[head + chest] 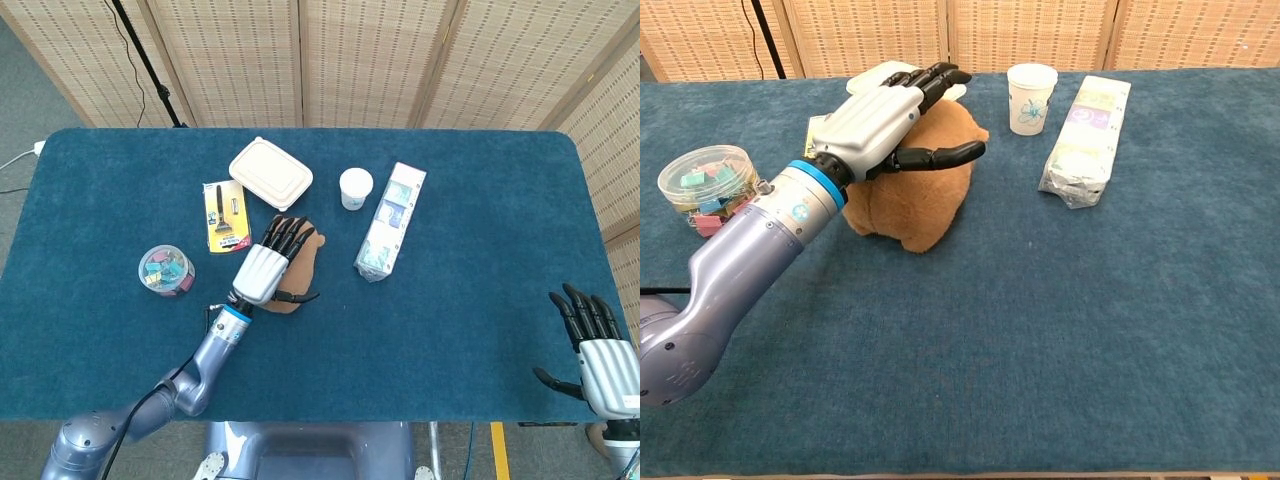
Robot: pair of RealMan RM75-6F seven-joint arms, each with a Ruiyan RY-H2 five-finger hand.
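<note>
Woven screens back a blue-carpeted counter (450, 330). The brown plush toy (925, 195) lies left of centre, long axis running from the near-left corner toward the far edge. The left robot hand (265, 268) hovers directly over it, fingers spread and extended, holding nothing; contact cannot be confirmed. The right robot hand (600, 355), open and empty, sits well apart at the near-right corner. Neither view shows a gap under the palm; only the head view shows the right robot hand.
</note>
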